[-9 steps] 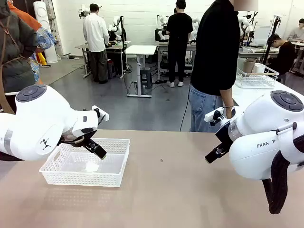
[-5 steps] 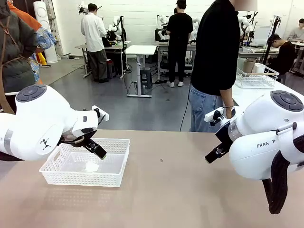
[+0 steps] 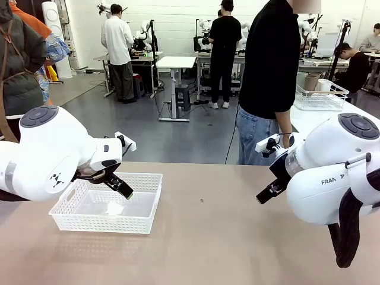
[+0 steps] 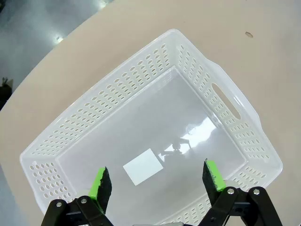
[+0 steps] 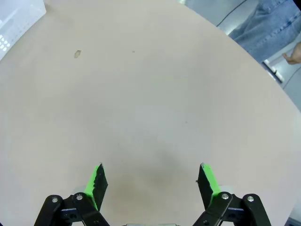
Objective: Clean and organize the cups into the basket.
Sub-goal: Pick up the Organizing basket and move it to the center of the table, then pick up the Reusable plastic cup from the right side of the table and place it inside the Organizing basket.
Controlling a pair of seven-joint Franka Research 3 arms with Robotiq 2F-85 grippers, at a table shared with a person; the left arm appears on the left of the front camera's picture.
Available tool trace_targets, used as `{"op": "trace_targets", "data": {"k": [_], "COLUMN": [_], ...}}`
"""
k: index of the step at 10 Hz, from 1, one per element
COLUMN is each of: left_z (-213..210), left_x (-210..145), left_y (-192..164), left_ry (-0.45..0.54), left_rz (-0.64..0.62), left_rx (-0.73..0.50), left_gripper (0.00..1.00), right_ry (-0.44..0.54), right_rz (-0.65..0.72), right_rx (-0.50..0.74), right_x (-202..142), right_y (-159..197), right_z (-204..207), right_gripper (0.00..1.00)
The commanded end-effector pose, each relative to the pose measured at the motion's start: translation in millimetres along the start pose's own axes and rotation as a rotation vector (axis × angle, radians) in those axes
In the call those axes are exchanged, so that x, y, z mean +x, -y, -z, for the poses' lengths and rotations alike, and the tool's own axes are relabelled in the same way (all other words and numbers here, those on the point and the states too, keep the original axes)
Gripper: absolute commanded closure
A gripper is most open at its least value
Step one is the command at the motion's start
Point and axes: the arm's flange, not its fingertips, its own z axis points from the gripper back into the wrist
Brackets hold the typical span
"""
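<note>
Our left gripper (image 4: 157, 175) hangs wide open over the basket (image 4: 117, 89), right gripper (image 5: 150, 178) open above the table (image 5: 150, 94); right arm (image 3: 323, 193) reads "FRAN".

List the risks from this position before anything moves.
1. The left gripper hangs open over the basket; a low sideways move might catch its lattice wall and drag it.
2. The person's hand is close to the right arm; swinging the open right gripper could strike it.
</note>
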Motion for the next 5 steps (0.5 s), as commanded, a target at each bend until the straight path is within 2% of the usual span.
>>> {"op": "trace_targets", "data": {"k": [1,5], "left_z": [0.0,0.0], "left_x": [0.0,0.0], "left_y": [0.0,0.0], "left_ry": [0.000,0.000], "left_rz": [0.000,0.000], "left_rx": [0.000,0.000], "left_gripper": [0.00,0.00], "right_ry": [0.000,0.000], "right_rz": [0.000,0.000], "right_rx": [0.000,0.000], "right_x": [0.0,0.0], "right_y": [0.0,0.0], "right_z": [0.0,0.0], "right_gripper": [0.00,0.00]}}
